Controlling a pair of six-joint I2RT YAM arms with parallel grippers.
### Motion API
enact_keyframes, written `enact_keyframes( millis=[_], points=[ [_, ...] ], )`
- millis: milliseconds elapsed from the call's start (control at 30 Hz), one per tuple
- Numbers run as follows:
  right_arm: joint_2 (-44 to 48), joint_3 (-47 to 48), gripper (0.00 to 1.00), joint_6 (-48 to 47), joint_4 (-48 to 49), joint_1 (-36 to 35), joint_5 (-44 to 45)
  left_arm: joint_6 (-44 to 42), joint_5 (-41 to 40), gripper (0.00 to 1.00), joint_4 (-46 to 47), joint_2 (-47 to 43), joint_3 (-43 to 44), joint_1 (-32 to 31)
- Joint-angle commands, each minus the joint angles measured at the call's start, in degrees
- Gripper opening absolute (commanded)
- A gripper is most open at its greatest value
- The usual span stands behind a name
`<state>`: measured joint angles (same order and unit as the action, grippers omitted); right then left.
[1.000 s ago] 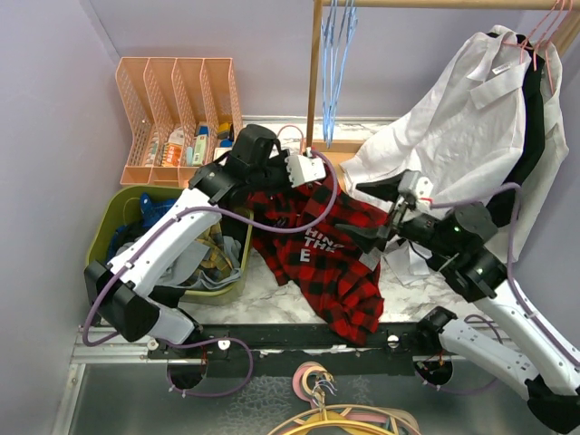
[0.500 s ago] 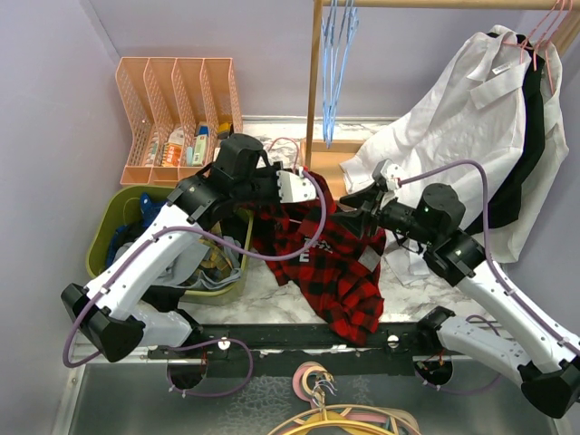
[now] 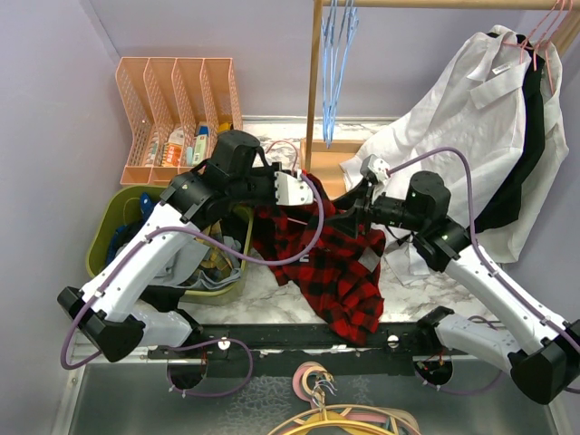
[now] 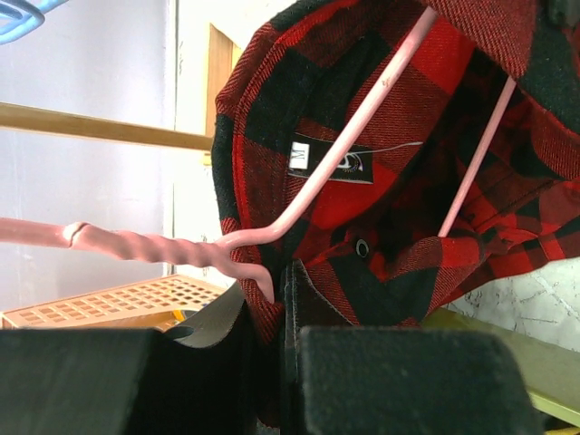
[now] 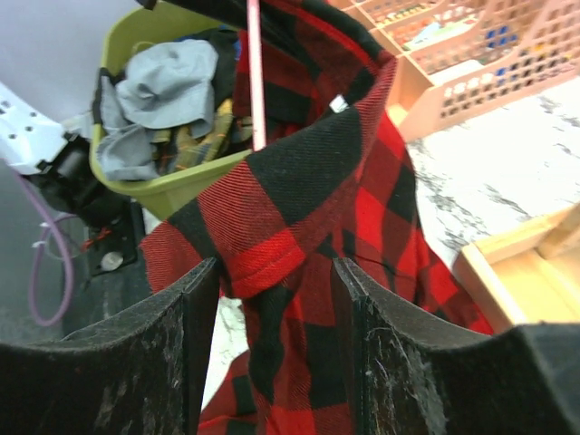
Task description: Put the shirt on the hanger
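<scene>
The red-and-black plaid shirt (image 3: 331, 263) hangs from my left gripper (image 3: 294, 188) down over the table's front edge. In the left wrist view my left gripper (image 4: 267, 313) is shut on the shirt's collar edge (image 4: 381, 136), right beside the twisted neck of the pink hanger (image 4: 344, 154). The hanger's arms run inside the collar. My right gripper (image 3: 352, 216) is open, and a fold of the shirt (image 5: 308, 181) lies between its fingers (image 5: 276, 272). A pink hanger bar (image 5: 254, 72) shows above that fold.
A green bin (image 3: 113, 227) of clothes stands at the left, with a pink file organizer (image 3: 177, 109) behind it. A wooden rack post (image 3: 314, 82) carries blue hangers (image 3: 335, 63). A white shirt (image 3: 453, 127) and a black garment (image 3: 530, 136) hang at the right.
My right gripper has moved left and down to the shirt, close to my left gripper. My left gripper has shifted slightly left and up with the collar.
</scene>
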<state>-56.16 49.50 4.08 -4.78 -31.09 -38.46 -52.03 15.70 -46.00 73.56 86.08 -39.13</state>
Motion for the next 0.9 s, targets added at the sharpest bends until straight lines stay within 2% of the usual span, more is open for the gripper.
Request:
enact_keyframes(
  millis=[0,33,167,200,400,633,700,800,867],
  points=[
    [-1.21,-1.02,0.51,4.65,7.10,0.23,-7.85,-0.30,3.30,0.00,-0.94,-0.64,2.67,-0.28],
    [-1.61,-1.24,0.46,5.34,8.58,0.21,-8.22,-0.13,3.65,0.00,-0.94,-0.43,2.56,-0.33],
    [-3.97,-1.00,0.07,8.21,13.98,0.24,-9.20,1.08,5.23,0.00,-0.18,0.45,2.61,-0.33],
    [-4.84,-0.65,0.02,8.98,14.87,0.24,-9.79,1.34,5.59,0.00,-0.19,0.77,2.79,-0.33],
    [-7.97,-0.95,0.01,13.36,21.30,0.22,-13.35,2.19,7.45,0.00,-0.13,2.26,4.56,-0.33],
    [-9.88,-0.73,0.14,14.81,22.82,0.15,-14.78,2.51,8.03,0.00,-0.07,3.83,5.93,-0.50],
    [-9.96,-1.17,0.15,14.95,23.26,0.16,-14.91,2.57,7.99,0.00,0.08,4.17,6.11,-0.59],
    [-10.11,-1.80,0.15,14.82,23.32,0.18,-14.70,2.81,7.99,0.00,0.18,4.39,6.28,-0.64],
    [-9.98,-2.36,0.03,14.51,23.34,0.21,-14.60,2.84,7.88,0.00,0.29,4.44,6.38,-0.67]
  ],
)
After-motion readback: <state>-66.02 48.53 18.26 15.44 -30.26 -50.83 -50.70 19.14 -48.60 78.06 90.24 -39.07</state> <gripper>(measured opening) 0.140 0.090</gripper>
